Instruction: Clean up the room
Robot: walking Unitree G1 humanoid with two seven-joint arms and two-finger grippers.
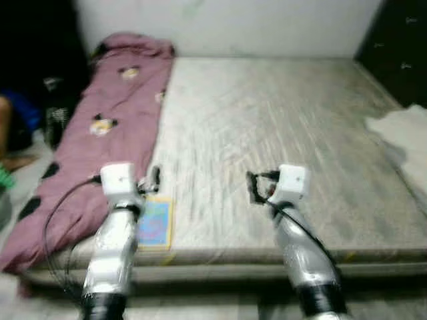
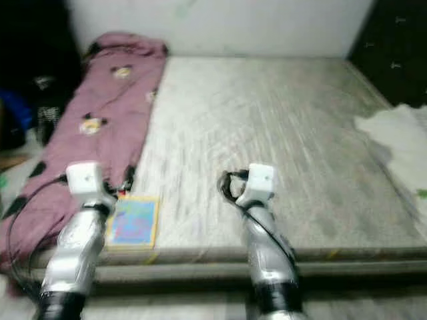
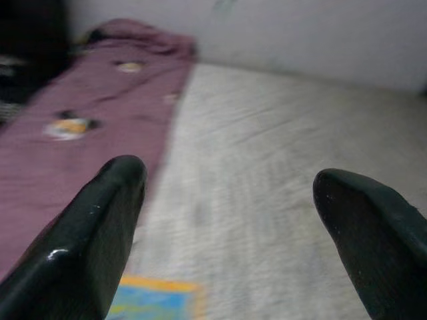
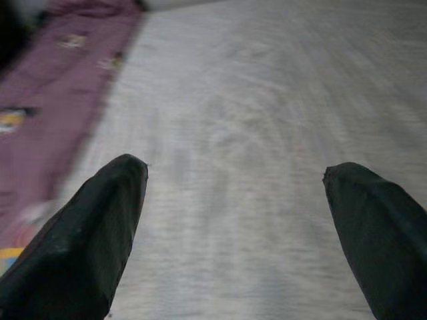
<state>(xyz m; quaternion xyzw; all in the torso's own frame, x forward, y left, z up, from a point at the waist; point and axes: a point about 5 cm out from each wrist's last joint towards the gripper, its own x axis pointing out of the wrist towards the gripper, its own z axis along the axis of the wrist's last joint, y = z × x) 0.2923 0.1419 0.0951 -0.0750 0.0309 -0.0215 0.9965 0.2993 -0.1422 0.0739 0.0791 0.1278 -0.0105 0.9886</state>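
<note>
Left tool (image 3: pixel 227 193) (spread) near lengthwise book (image 1: pixel 155 223)

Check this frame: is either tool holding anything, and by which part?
Nothing is held. The left tool and right tool are both open over the mattress; the colourful book lies untouched by the left one.

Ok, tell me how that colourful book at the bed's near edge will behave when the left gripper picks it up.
The book looks thin and flat on the mattress, so it is probably light but hard to get fingers under. It may bend if pinched by one edge. The left gripper is open beside it; sliding it off the edge might help.
</note>
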